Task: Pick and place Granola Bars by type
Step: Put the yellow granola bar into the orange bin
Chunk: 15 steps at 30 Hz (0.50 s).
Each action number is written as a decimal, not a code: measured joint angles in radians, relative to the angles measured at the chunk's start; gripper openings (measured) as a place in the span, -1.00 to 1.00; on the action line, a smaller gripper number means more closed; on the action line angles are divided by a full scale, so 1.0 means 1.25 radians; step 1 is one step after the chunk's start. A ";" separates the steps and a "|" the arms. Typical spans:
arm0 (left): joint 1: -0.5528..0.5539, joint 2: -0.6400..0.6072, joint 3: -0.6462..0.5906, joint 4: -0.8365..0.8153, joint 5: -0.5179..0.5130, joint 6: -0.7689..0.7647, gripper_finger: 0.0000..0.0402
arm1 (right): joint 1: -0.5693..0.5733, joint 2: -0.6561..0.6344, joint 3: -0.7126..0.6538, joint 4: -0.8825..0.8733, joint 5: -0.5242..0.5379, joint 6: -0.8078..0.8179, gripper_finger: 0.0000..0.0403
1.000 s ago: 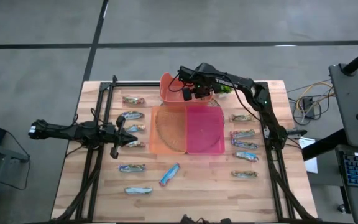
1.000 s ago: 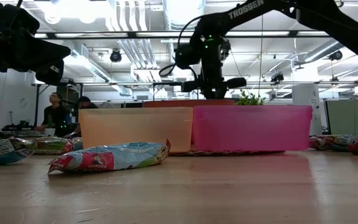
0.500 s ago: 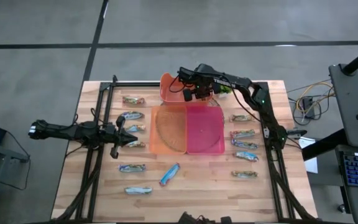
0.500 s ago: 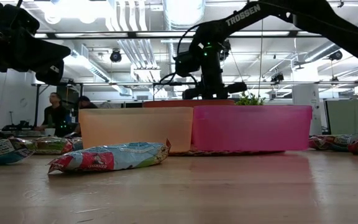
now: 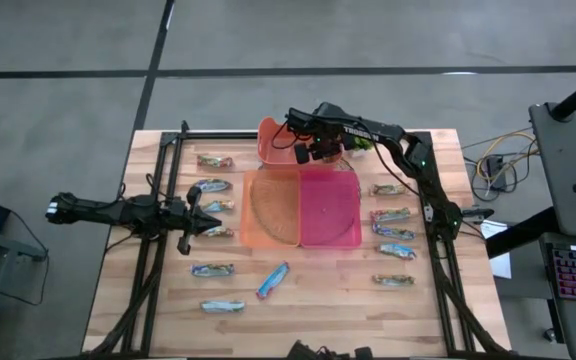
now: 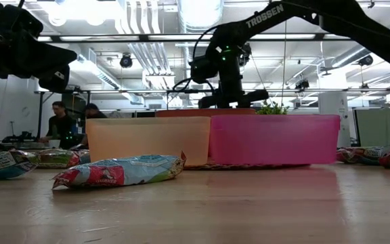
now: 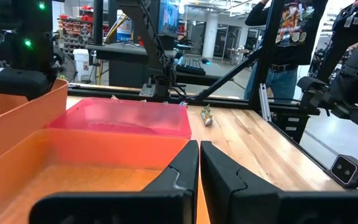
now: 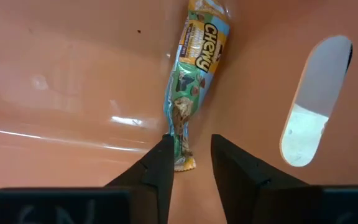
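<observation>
While most bars lie loose on the wooden table [image 5: 328,290], count from the high view gives 7 on the left half and 5 on the right. Left: one near the far edge [image 5: 214,160], three stacked down beside the left gripper, then three nearer the front incl. a blue-silver bar [image 5: 272,281] lying diagonal. Right: a column of five, top one [image 5: 386,189], all just inside the right frame rail. One more, a greenish "Chewy" bar [image 8: 194,68], lies inside the far salmon bin [image 5: 273,140], against its inner wall next to an oval handle cutout.

3 bins total: salmon at the back, an orange bin [image 5: 273,208] and a pink bin [image 5: 330,208] side by side mid-table.

Right gripper [image 8: 188,158] reaches over the salmon bin, pointing down; fingers parted a little, straddling the end of the Chewy bar w/o clamping it. Left gripper [image 7: 199,163] sits low beside the orange bin's left wall, arm stretched in from the table's left edge, fingers closed together, nothing between them.

Front strip of table is mostly open; a small plant [image 6: 271,107] stands behind the pink bin.
</observation>
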 joint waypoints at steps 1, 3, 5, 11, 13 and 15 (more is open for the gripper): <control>0.000 0.000 0.000 0.000 0.000 0.000 -1.00 | 0.000 0.000 0.000 0.000 0.000 0.000 -0.50; 0.000 0.000 0.000 0.000 0.000 0.000 -1.00 | 0.000 0.000 0.001 -0.001 0.000 -0.003 -0.48; 0.000 0.000 0.000 0.000 0.000 0.000 -1.00 | -0.002 0.000 0.006 -0.002 0.000 -0.010 -0.47; 0.000 0.000 0.000 0.000 0.000 0.000 -1.00 | -0.003 -0.002 0.058 -0.004 0.006 -0.049 -0.51; 0.000 0.000 0.000 0.000 0.000 0.000 -1.00 | -0.003 -0.002 0.086 -0.008 0.006 -0.073 -0.51; 0.000 0.000 0.000 0.000 0.000 0.000 -1.00 | -0.002 -0.002 0.118 -0.009 0.009 -0.114 -0.49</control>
